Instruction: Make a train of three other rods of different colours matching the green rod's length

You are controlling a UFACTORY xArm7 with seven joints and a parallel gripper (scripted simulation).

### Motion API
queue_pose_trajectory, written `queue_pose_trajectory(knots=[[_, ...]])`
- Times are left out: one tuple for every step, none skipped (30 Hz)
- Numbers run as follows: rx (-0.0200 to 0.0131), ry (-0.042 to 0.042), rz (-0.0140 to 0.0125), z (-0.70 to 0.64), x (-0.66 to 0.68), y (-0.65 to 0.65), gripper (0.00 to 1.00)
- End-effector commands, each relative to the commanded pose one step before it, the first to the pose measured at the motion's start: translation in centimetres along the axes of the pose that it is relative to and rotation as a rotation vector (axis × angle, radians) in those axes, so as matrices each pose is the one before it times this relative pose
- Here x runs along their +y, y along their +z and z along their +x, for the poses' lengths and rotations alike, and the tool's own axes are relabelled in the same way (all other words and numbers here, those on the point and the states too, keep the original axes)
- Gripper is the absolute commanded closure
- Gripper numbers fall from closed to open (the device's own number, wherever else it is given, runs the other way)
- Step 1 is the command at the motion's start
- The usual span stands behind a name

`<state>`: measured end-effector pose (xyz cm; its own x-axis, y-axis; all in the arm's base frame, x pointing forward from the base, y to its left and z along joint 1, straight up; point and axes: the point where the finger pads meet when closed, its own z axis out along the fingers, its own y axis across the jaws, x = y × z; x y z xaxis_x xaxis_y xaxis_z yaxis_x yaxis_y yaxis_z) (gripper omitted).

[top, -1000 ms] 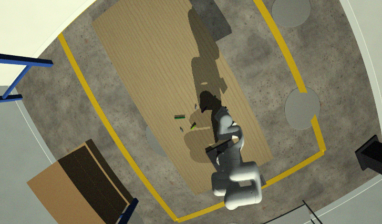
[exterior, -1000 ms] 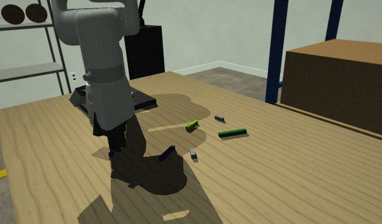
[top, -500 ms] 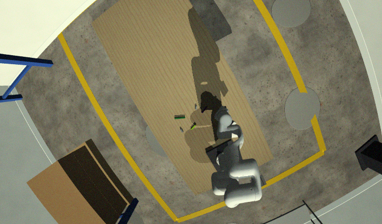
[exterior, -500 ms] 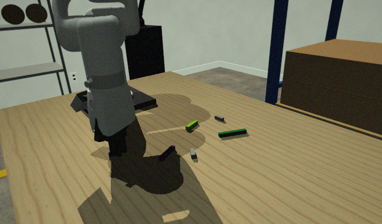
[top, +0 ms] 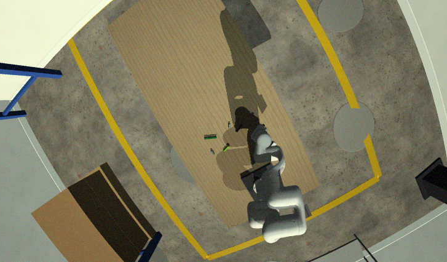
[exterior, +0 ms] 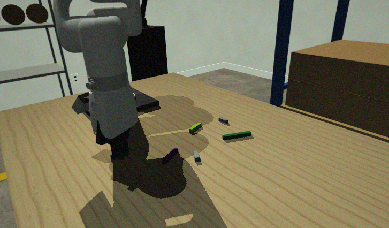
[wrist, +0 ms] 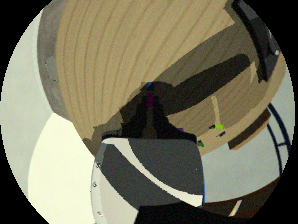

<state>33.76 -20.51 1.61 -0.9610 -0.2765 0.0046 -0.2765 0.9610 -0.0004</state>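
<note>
We found the claw [top: 264, 126] [exterior: 120, 157] [wrist: 150, 102] closed on the magenta rod [wrist: 150, 99], pointing down low over the table at lower left of the exterior frame, beside the blue rod [exterior: 111, 156] [wrist: 150, 85]. We judged the joining of those two in hand, requiring careful alignment before release; the lime rod [top: 225, 148] [exterior: 195, 128] [wrist: 217, 126] lay apart, mid-frame, left of the green rod [top: 210, 137] [exterior: 236, 135] [wrist: 201, 143].

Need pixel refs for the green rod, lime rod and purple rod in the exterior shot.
green rod [exterior: 236, 135], exterior, middle of its long side
lime rod [exterior: 195, 127], exterior, middle
purple rod [exterior: 170, 156], exterior, middle
</note>
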Motion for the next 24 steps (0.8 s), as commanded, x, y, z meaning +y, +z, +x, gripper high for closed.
queue_pose_trajectory(knots=[[-0.00258,0.00001,0.00286,-0.101,-0.112,-0.118,0.96],[0.0,0.0,0.0,0.0,0.0,0.0,0.96],[0.0,0.0,0.0,0.0,0.0,0.0,0.96],[0.0,0.0,0.0,0.0,0.0,0.0,0.96],[0.0,0.0,0.0,0.0,0.0,0.0,0.96],[0.0,0.0,0.0,0.0,0.0,0.0,0.96],[0.0,0.0,0.0,0.0,0.0,0.0,0.96],[0.0,0.0,0.0,0.0,0.0,0.0,0.96],[0.0,0.0,0.0,0.0,0.0,0.0,0.96],[0.0,0.0,0.0,0.0,0.0,0.0,0.96],[0.0,0.0,0.0,0.0,0.0,0.0,0.96],[0.0,0.0,0.0,0.0,0.0,0.001,0.96],[0.0,0.0,0.0,0.0,0.0,0.005,0.96],[0.0,0.0,0.0,0.0,0.0,0.013,0.96],[0.0,0.0,0.0,0.0,0.0,0.0,0.96],[0.0,0.0,0.0,0.0,0.0,0.0,0.96],[0.0,0.0,0.0,0.0,0.0,0.024,0.96],[0.0,0.0,0.0,0.0,0.0,0.036,0.96],[0.0,0.0,0.0,0.0,0.0,0.048,0.96],[0.0,0.0,0.0,0.0,0.0,0.06,0.96],[0.0,0.0,0.0,0.0,0.0,0.071,0.96],[0.0,0.0,0.0,0.0,0.0,0.081,0.96],[0.0,0.0,0.0,0.0,0.0,0.088,0.96],[-0.00001,-0.00001,0.0,-0.001,0.0,0.093,0.96]])
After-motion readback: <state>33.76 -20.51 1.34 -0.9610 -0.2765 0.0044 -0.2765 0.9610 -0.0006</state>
